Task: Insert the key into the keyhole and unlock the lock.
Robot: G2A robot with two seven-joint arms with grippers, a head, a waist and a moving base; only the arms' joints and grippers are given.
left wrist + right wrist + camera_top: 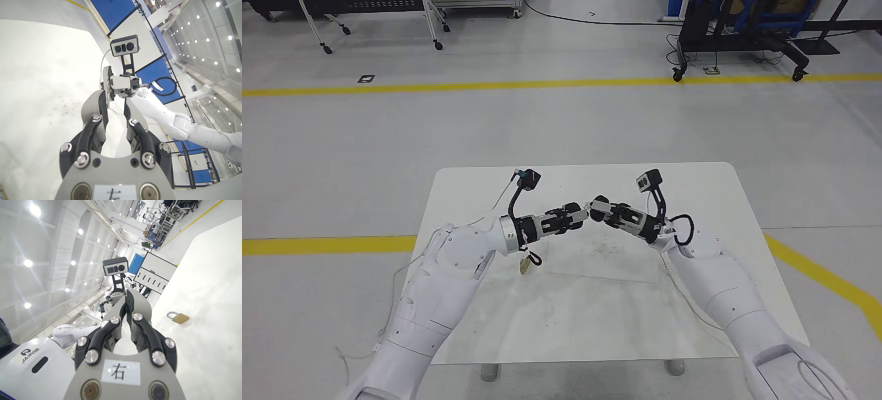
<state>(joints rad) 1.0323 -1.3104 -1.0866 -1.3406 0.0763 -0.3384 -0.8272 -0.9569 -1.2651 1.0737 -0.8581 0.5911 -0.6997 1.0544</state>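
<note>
A brass padlock (530, 264) with a silver shackle lies flat on the white table (692, 300), below my left forearm; it also lies off to the side in the right wrist view (180, 318). Both grippers meet tip to tip above the table's middle. My right gripper (600, 211) (127, 303) is shut, and in the left wrist view a thin silver key (108, 98) sticks out of it. My left gripper (578, 216) (115, 100) is open, its fingers on either side of the key, which sits close to one pad (103, 108).
The table's surface carries only faint marks around the padlock. Its far edge is well behind the grippers. Yellow lines cross the floor beyond, and wheeled stands (742, 45) are far off.
</note>
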